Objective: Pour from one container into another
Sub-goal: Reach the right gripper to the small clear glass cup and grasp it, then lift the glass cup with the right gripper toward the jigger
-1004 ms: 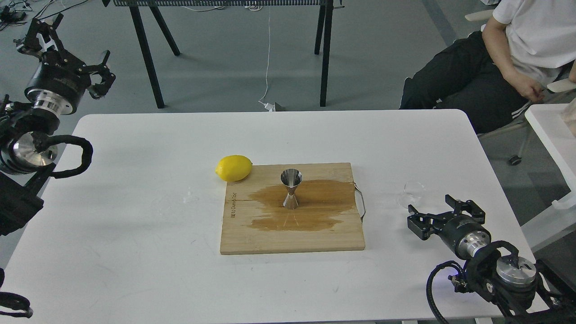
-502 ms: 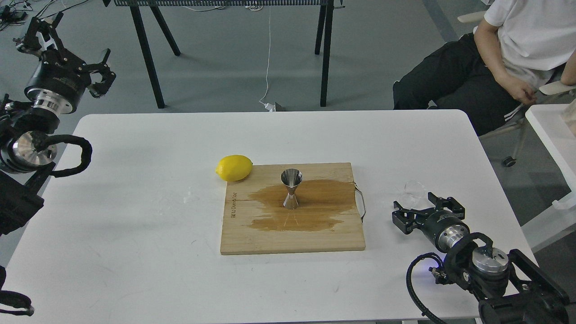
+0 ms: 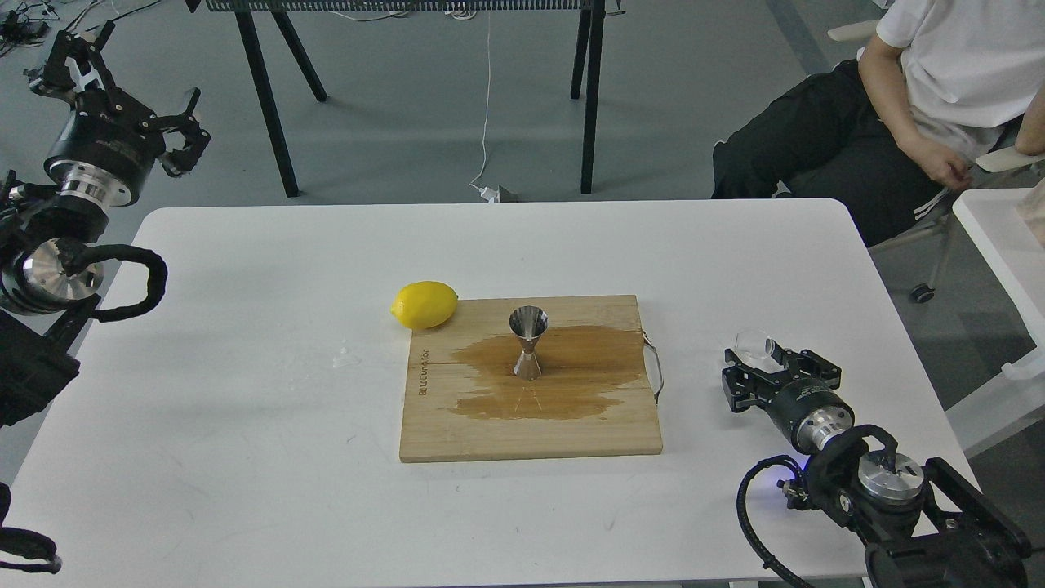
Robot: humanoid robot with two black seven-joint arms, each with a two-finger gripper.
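Observation:
The small clear cup (image 3: 753, 342) stands on the white table (image 3: 245, 408) to the right of the wooden board. My right gripper (image 3: 769, 362) lies low on the table and has come up to the cup from the near right. Its fingers are spread, with the cup at their tips; I cannot make out contact. The shiny steel jigger (image 3: 528, 341) stands upright in the middle of the wooden board (image 3: 531, 433), on a dark wet stain. My left gripper (image 3: 122, 72) hangs open and empty, high beyond the table's far-left corner.
A yellow lemon (image 3: 424, 304) rests against the board's far-left corner. A metal handle (image 3: 655, 369) sticks out from the board's right edge, toward the cup. A seated person (image 3: 914, 106) is at the far right, beside another white surface (image 3: 1000, 245).
My right gripper has moved forward and left to the clear cup, and its fingers now flank the cup. The left arm, jigger and lemon have not moved.

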